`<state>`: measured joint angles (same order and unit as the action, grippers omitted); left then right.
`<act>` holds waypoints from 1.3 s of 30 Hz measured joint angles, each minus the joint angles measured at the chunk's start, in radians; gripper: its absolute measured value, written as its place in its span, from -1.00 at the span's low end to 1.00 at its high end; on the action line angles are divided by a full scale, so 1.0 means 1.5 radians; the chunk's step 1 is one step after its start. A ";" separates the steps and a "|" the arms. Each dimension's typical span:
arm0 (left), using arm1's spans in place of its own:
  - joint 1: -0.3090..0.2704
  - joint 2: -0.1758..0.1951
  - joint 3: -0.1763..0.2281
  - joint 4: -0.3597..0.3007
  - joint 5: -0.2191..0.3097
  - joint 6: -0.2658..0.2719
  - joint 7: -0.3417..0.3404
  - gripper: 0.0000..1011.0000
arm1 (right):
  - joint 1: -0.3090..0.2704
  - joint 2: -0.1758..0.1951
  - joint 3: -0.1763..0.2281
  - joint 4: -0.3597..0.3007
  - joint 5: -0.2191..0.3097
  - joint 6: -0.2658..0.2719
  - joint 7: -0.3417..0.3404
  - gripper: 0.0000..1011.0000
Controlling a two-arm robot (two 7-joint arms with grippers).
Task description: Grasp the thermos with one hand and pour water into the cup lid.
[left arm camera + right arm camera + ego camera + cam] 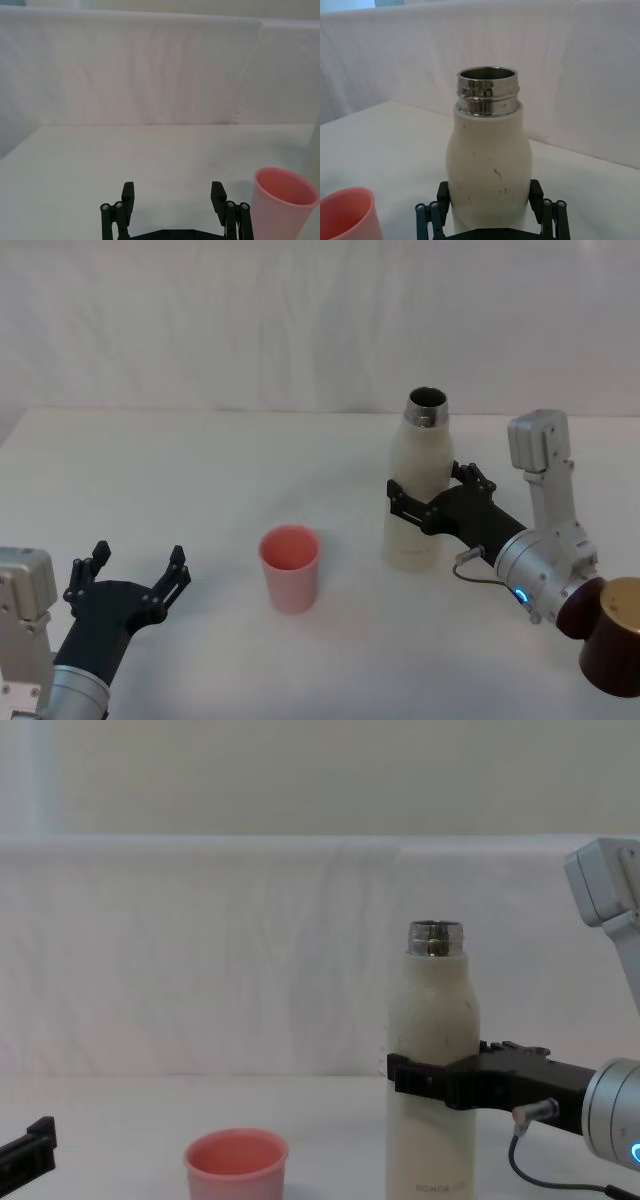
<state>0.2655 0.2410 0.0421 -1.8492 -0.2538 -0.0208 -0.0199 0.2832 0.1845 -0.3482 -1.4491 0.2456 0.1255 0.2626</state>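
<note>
The right end effector (428,495) is around the thermos (419,480) at about mid-height, fingers on either side of the cream body, and they are still open, not yet closed on it. So the grasp is not yet made. The thermos stands upright on the tabletop (200,470), cap off, steel neck open to the air. Its base has not left the surface.

Over on the other side, the left end effector (135,575) sits low near the robot's own edge, fingers spread wide, holding nothing. It looks idle.

The cup lid (290,567) waits upright, mouth up, between the two arms and a little nearer the robot than the thermos, well apart from it. It looks dry and empty inside.

So: grip still to be closed. The lift, the carry over the pink rim, the tilt and the pour itself are all to come.

The count: one thermos, one cup lid, two end effectors.
</note>
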 joint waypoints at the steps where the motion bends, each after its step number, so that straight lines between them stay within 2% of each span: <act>1: 0.000 0.000 0.000 0.000 0.000 0.000 0.000 0.98 | 0.000 0.000 0.000 0.000 0.000 0.000 0.000 0.98; 39: 0.000 0.000 0.000 0.000 0.000 0.000 0.000 0.98 | 0.030 -0.014 0.004 0.041 -0.001 -0.009 0.007 0.98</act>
<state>0.2655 0.2410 0.0421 -1.8492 -0.2538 -0.0207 -0.0199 0.3275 0.1630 -0.3425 -1.3874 0.2445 0.1115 0.2726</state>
